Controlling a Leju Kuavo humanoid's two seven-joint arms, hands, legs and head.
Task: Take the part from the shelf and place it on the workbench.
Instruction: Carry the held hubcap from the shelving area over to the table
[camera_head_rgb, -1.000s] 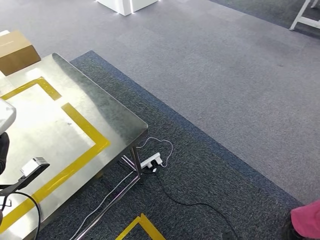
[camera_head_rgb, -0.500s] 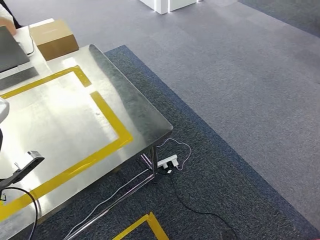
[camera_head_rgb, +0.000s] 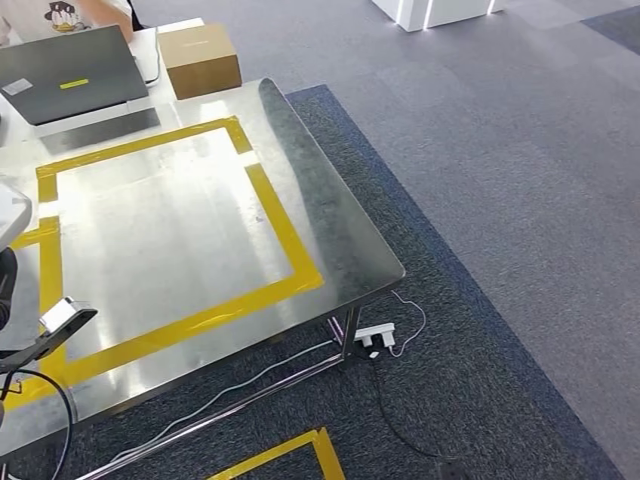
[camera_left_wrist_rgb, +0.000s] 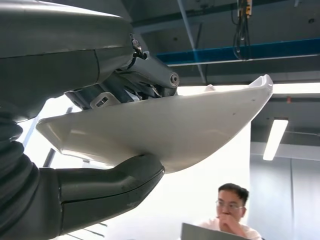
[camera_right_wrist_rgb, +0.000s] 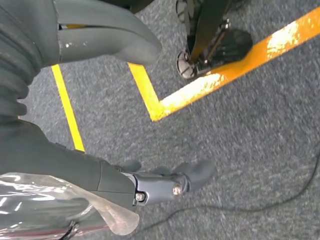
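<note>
Steel bench (camera_head_rgb: 332, 240) with yellow tape, carpet beyond. We see left hand (camera_left_wrist_rgb: 94, 145) clamping white part (camera_left_wrist_rgb: 170, 130) between thumb and fingers; right hand (camera_right_wrist_rgb: 113, 115) fingers spread, empty.

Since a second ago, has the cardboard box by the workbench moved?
No. The cardboard box still sits just behind the workbench far corner; the whole view shifted, so the camera turned.

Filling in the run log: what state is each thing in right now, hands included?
Left hand: holds the white part from above and below.
White part: gripped, carried in the air, not yet on the workbench.
Right hand: holds nothing, fingers apart, hangs over the carpet.
Workbench: bare inside the yellow tape frame.
Laptop: lid open.
Cardboard box: closed.
</note>
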